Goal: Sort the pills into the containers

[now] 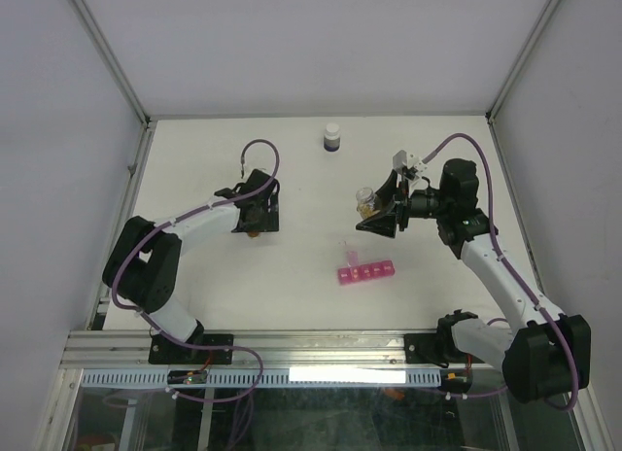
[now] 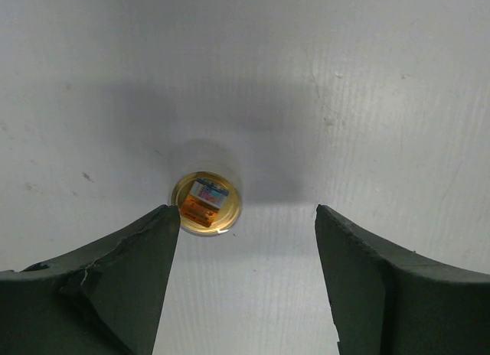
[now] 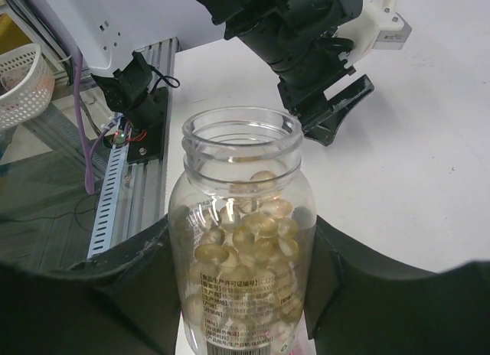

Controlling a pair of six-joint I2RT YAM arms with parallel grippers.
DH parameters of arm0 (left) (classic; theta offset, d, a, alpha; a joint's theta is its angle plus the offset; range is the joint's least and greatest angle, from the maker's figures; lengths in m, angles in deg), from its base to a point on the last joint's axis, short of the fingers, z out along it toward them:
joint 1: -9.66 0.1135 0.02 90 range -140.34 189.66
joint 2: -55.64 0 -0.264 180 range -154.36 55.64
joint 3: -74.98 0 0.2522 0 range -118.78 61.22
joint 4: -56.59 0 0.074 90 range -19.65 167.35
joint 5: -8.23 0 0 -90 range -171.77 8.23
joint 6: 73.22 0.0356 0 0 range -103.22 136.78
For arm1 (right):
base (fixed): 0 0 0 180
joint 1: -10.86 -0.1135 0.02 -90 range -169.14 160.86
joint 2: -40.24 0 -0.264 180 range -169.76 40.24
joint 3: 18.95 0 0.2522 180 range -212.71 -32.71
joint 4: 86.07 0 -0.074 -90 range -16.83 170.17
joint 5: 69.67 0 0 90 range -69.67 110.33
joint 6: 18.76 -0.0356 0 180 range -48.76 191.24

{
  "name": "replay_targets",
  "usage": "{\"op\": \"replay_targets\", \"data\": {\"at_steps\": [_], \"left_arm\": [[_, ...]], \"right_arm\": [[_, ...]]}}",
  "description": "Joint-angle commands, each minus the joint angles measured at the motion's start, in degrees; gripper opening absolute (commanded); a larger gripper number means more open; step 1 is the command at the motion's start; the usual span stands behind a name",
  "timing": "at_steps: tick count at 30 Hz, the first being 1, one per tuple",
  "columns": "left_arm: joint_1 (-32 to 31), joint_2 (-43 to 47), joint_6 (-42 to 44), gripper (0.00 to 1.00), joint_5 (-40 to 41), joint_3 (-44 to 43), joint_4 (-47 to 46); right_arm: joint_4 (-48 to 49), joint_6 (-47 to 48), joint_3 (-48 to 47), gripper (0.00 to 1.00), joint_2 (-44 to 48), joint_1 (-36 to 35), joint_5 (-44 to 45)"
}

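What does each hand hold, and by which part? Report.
Right hand grips the open clear bottle by its sides. Left hand, open over the cap, holds nothing.

Bare table (image 1: 194, 159) lies open between the arms, while the dark white-capped bottle (image 1: 332, 137) by the far edge, the pink organiser (image 1: 366, 272) nearer the front, the clear bottle (image 3: 241, 232) clamped in the right gripper (image 1: 370, 208) behind it, and the round cap (image 2: 206, 203) beside one spread finger of the left gripper (image 2: 245, 217) stand in the way.
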Motion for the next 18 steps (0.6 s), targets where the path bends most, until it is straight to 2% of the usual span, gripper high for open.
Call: {"op": "replay_targets", "data": {"at_steps": [1,7,13,18], "left_arm": [[1.2,0.0,2.4,0.68,2.4,-3.3,2.6],[3.0,-1.8,3.1,0.57,0.1,-3.7,2.9],[4.2,-2.5,3.6,0.56,-0.7,-3.4,2.8],[4.6,-4.4,4.3,0.51,-2.3,-3.7,2.5]], "right_arm": [[1.2,0.6,-0.8,0.00,0.9,0.2,-2.1],[1.1,0.7,-0.7,0.00,0.3,0.2,-2.2],[1.1,0.9,-0.6,0.00,-0.4,0.2,-2.4],[1.2,0.9,-0.5,0.00,-0.9,0.2,-2.4]]}}
